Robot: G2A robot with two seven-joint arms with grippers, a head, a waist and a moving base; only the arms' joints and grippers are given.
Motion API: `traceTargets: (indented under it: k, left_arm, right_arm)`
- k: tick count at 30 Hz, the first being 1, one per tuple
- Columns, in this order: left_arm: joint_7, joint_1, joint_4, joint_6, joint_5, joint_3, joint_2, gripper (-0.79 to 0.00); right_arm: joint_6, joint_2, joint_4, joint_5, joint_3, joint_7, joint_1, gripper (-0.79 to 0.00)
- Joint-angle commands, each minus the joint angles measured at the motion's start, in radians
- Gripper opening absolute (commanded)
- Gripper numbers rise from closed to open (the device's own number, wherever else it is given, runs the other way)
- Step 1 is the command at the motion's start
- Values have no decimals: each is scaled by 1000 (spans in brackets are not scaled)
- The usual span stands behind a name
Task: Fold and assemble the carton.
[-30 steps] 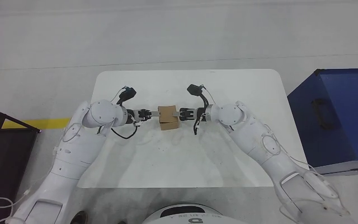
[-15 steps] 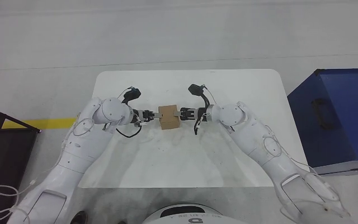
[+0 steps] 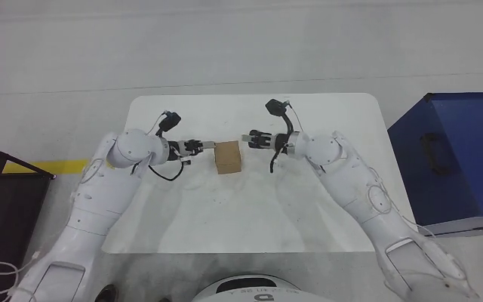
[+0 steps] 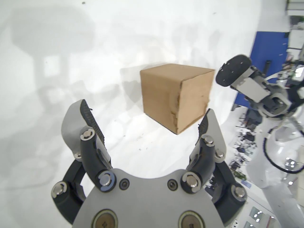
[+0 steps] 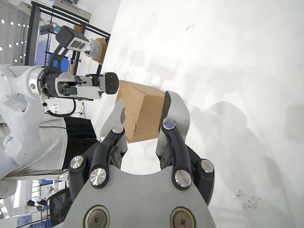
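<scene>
Having been pressed against opposite sides of the carton (image 3: pixel 228 158) a second ago, both hands are now seen drawn back from it and shifted toward the desk's far edge. The carton itself has stayed where it was. The left hand (image 3: pixel 204 143) is held just beside the carton's far-left corner, its fingers (image 4: pixel 88 117) spread apart with nothing between them. The right hand (image 3: pixel 252 139) is held near the far-right corner, a small gap being left to the cardboard; its fingers (image 5: pixel 177 110) are likewise parted and grip nothing.

The carton is shown as a brown cube, closed on every face in view, so its inside is hidden. It stands flat on the white desk (image 3: pixel 324 204) about midway between the left and right edges, somewhat nearer the far edge, and well apart from all four. A broad stretch of desk top lies between it and the near edge. A blue bin (image 3: pixel 445 158) is set on the floor beyond the right edge.
</scene>
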State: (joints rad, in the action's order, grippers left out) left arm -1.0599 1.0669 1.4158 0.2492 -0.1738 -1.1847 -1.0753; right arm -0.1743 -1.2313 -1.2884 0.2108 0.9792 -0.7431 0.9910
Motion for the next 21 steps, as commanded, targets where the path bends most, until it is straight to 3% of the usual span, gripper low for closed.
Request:
traceTargets:
  k: [1, 5, 8, 21]
  left_arm:
    - [41, 37, 1, -37, 139, -71, 2, 0]
    - [104, 105, 7, -120, 409, -171, -2, 0]
    - [119, 137, 8, -169, 514, -192, -6, 0]
    - [170, 190, 11, -204, 536, -193, -4, 0]
  right_arm:
    - [-5, 4, -60, 25, 5, 4, 15, -785]
    - [-24, -2, -112, 52, -27, 7, 12, -785]
    - [-33, -16, -94, 65, -78, -3, -25, -785]
    - [-25, -78, 98, 83, -229, -69, -168, -785]
